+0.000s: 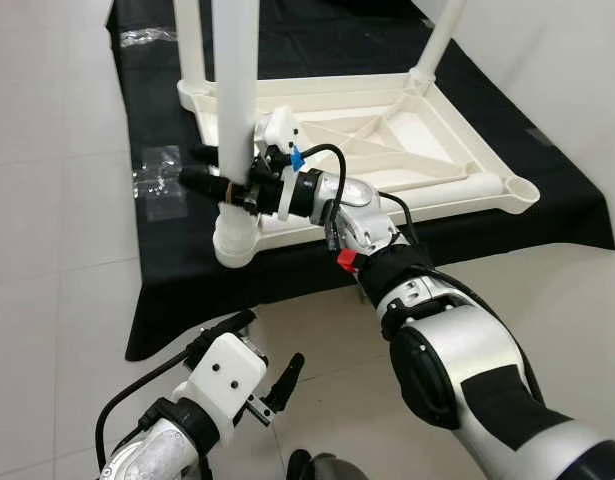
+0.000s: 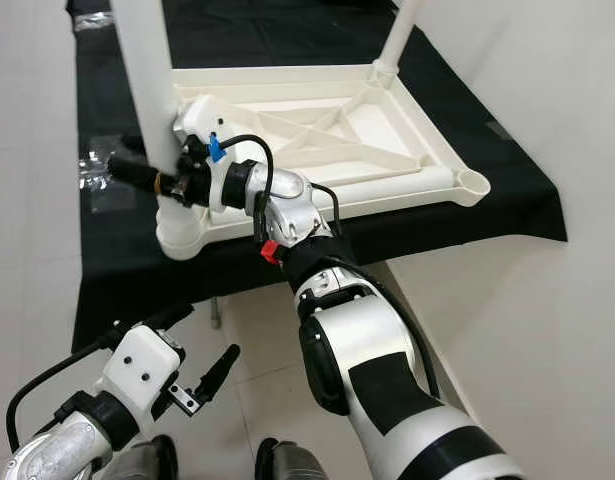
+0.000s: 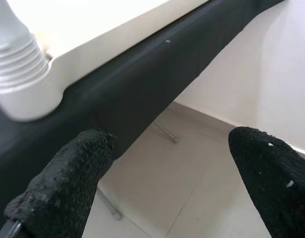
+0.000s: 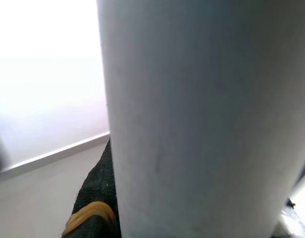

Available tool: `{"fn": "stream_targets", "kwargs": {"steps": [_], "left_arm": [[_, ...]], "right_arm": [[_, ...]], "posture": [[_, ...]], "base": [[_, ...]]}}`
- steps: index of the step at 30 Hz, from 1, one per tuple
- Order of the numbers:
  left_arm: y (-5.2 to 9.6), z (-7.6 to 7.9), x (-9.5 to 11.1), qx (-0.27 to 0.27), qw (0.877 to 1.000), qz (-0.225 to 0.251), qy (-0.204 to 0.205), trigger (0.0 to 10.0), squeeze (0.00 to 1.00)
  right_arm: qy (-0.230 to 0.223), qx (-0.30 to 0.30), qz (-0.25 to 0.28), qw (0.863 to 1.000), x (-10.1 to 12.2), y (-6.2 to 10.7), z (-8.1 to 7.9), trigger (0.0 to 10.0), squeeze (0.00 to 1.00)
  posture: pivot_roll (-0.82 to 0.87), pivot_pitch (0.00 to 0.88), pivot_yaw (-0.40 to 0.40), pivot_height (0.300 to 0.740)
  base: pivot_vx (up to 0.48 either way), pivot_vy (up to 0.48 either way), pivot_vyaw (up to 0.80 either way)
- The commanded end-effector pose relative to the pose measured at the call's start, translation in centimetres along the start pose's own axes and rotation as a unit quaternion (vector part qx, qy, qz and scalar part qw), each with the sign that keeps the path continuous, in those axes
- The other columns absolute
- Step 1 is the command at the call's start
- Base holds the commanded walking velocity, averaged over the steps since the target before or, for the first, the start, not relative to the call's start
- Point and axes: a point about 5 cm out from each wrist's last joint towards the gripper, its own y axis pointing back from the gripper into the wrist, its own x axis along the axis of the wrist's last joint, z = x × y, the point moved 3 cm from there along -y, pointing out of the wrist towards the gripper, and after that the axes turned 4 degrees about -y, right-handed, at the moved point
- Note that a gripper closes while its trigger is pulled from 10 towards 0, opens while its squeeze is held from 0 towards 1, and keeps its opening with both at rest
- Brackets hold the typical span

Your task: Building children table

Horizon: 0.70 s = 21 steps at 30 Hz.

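We found the children's table top [image 1: 387, 150] lying upside down on the black-draped worktop [image 1: 547, 215], in the upper middle of the frame. Three white legs stood in its corner sockets, and the near-right socket [image 1: 519, 188] was still empty, so by our judgement one leg remained to fit. Our right tool [image 1: 227, 182], left of centre, was clamped around the nearest leg [image 1: 235, 90] just above its socket, probably seating or tightening it. Our left tool [image 1: 270, 385] hung low at the bottom left, fingers spread, holding nothing.
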Motion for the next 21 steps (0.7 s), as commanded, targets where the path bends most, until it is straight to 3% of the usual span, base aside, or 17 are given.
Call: {"fn": "stream_targets", "kwargs": {"steps": [1, 2, 3, 5, 7, 8, 9, 10, 12, 14, 16, 18, 19, 21], "left_arm": [[0.3, 0.5, 0.1, -0.008, 1.000, -0.002, 0.004, 10.0, 0.00], [0.2, 0.5, 0.2, -0.008, 1.000, -0.002, 0.003, 10.0, 0.00], [0.2, 0.5, 0.2, -0.008, 1.000, -0.002, 0.003, 10.0, 0.00], [0.1, 0.3, 0.2, -0.008, 1.000, -0.002, 0.003, 10.0, 0.00], [0.1, 0.3, 0.2, -0.008, 1.000, -0.002, 0.003, 10.0, 0.00], [0.0, 0.3, 0.1, -0.008, 1.000, -0.002, 0.002, 10.0, 0.00], [-0.1, 0.2, 0.1, -0.007, 1.000, -0.002, 0.001, 10.0, 0.00], [-0.1, 0.2, 0.1, -0.007, 1.000, -0.002, 0.001, 10.0, 0.00], [-0.4, 0.0, 0.0, -0.005, 1.000, -0.003, 0.000, 10.0, 0.00], [-0.4, 0.0, 0.0, -0.005, 1.000, -0.003, 0.000, 10.0, 0.00], [-0.6, -0.1, -0.2, -0.002, 1.000, -0.004, 0.000, 10.0, 0.00], [-0.7, -0.2, -0.3, 0.000, 1.000, -0.005, 0.001, 10.0, 0.00], [-0.7, -0.2, -0.3, 0.000, 1.000, -0.005, 0.001, 10.0, 0.00], [-0.8, -0.1, -0.4, 0.002, 1.000, -0.004, 0.002, 10.0, 0.00]], "right_arm": [[-0.028, -0.086, -0.068, 0.994, -4.3, 2.2, 1.5, 0.0, 0.00], [-0.023, -0.128, -0.062, 0.990, -4.3, 2.4, 2.2, 0.0, 0.00], [-0.023, -0.128, -0.062, 0.990, -4.3, 2.4, 2.2, 0.0, 0.00], [-0.041, -0.218, -0.061, 0.973, -4.8, 3.1, 3.4, 0.0, 0.00], [-0.041, -0.218, -0.061, 0.973, -4.8, 3.1, 3.4, 0.0, 0.00], [-0.043, -0.254, -0.062, 0.964, -5.1, 3.4, 3.9, 0.0, 0.00], [-0.061, -0.310, -0.059, 0.947, -5.4, 4.0, 4.5, 0.0, 0.00], [-0.061, -0.310, -0.059, 0.947, -5.4, 4.0, 4.5, 0.0, 0.00], [-0.072, -0.413, -0.057, 0.906, -5.7, 5.0, 5.6, 0.0, 0.00], [-0.072, -0.413, -0.057, 0.906, -5.7, 5.0, 5.6, 0.0, 0.00], [-0.072, -0.491, -0.056, 0.866, -5.8, 5.7, 6.2, 0.0, 0.00], [-0.065, -0.576, -0.046, 0.814, -5.4, 6.3, 6.4, 0.0, 0.00], [-0.065, -0.576, -0.046, 0.814, -5.4, 6.3, 6.4, 0.0, 0.00], [-0.049, -0.616, -0.032, 0.786, -4.6, 5.9, 6.0, 0.0, 0.00]], "posture": [[0.17, 0.276, -0.190, 0.740], [0.17, 0.276, -0.190, 0.740], [0.17, 0.276, -0.190, 0.740], [0.17, 0.265, -0.185, 0.740], [0.17, 0.265, -0.185, 0.740], [0.17, 0.265, -0.185, 0.740], [0.17, 0.265, -0.185, 0.740], [0.17, 0.265, -0.185, 0.740], [0.17, 0.254, -0.187, 0.740], [0.17, 0.254, -0.187, 0.740], [0.17, 0.254, -0.189, 0.740], [0.17, 0.250, -0.194, 0.740], [0.17, 0.250, -0.194, 0.740], [0.17, 0.253, -0.199, 0.740]], "base": [[0.000, 0.000, 0.00], [0.000, 0.000, 0.00], [0.000, 0.000, 0.00], [0.000, 0.000, 0.00], [0.000, 0.000, 0.00], [0.000, 0.000, 0.00], [0.000, 0.000, 0.00], [0.000, 0.000, 0.00], [0.000, 0.000, 0.00], [0.000, 0.000, 0.00], [0.000, 0.000, 0.00], [0.000, 0.000, 0.00], [0.000, 0.000, 0.00], [0.000, 0.000, 0.00]]}}
